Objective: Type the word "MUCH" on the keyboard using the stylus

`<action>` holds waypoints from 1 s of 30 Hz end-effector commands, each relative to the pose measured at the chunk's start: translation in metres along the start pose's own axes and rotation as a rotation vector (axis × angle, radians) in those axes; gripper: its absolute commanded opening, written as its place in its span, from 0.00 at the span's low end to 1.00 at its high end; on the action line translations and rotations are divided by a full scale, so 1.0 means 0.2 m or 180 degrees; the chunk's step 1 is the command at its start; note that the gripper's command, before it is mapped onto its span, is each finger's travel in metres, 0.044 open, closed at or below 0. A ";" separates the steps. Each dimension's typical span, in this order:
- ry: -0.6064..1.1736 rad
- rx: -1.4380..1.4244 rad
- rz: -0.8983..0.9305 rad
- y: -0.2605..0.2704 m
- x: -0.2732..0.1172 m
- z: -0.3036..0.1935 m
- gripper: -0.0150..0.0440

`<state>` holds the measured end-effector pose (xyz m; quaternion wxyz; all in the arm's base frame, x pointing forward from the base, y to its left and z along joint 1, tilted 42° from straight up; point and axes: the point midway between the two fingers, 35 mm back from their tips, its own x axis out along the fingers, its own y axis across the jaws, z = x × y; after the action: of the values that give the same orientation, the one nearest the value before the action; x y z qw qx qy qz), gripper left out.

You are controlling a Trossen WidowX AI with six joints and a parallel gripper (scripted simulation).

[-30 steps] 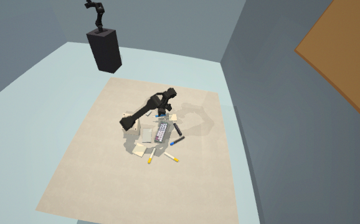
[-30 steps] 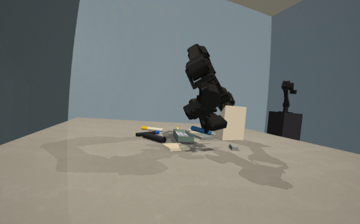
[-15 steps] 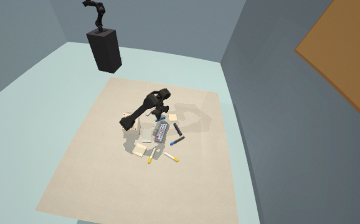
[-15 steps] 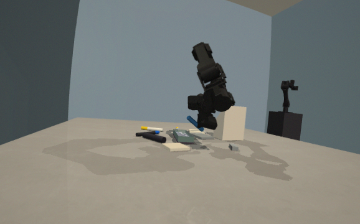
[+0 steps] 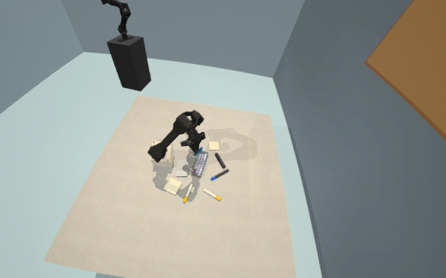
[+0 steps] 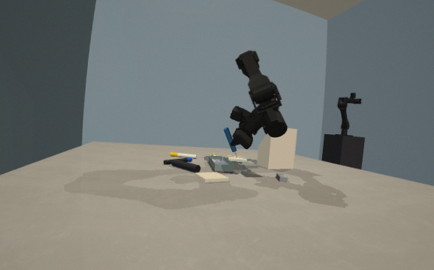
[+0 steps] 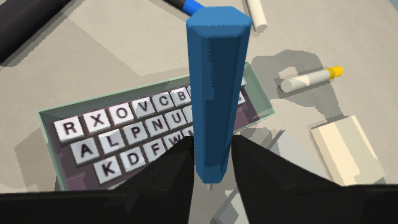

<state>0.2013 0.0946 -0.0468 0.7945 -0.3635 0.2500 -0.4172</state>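
The blue stylus [image 5: 198, 151] [image 6: 229, 139] [image 7: 218, 75] is held between the fingers of my shut gripper [image 7: 213, 145], tilted with its thin tip down and raised above the table. The keyboard [image 5: 200, 164] [image 6: 221, 165] [image 7: 261, 92] is a green-rimmed tray of white letter keys. In the wrist view it lies left of and behind the stylus. R, X, O, V, C, B, then A, L, P, N, U, then K, D, F, W can be read. The stylus and fingers hide the keys to the right, and the M key is mostly covered. The tip seems off the keys.
A black marker [image 5: 220, 160] [image 6: 186, 166] and a blue-capped one [image 5: 223, 173] lie beside the keyboard. White-and-yellow markers [image 5: 212, 194] [image 7: 305, 80], cream pads [image 5: 214, 146] [image 7: 345, 150] and a grey slab [image 5: 181, 170] lie around it. A tall cream block [image 6: 282, 150] stands near the arm.
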 end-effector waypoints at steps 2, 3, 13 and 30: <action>-0.0361 0.0423 0.0174 -0.07 0.01 0.04 0.25; -0.0421 0.0492 0.0209 -0.08 0.02 0.05 0.25; -0.0939 0.1155 0.0669 -0.19 0.02 0.11 0.25; -0.0971 0.1198 0.0705 -0.15 0.11 0.04 0.25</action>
<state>0.2031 0.0780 -0.0112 0.9184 -0.2329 0.0841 -0.3087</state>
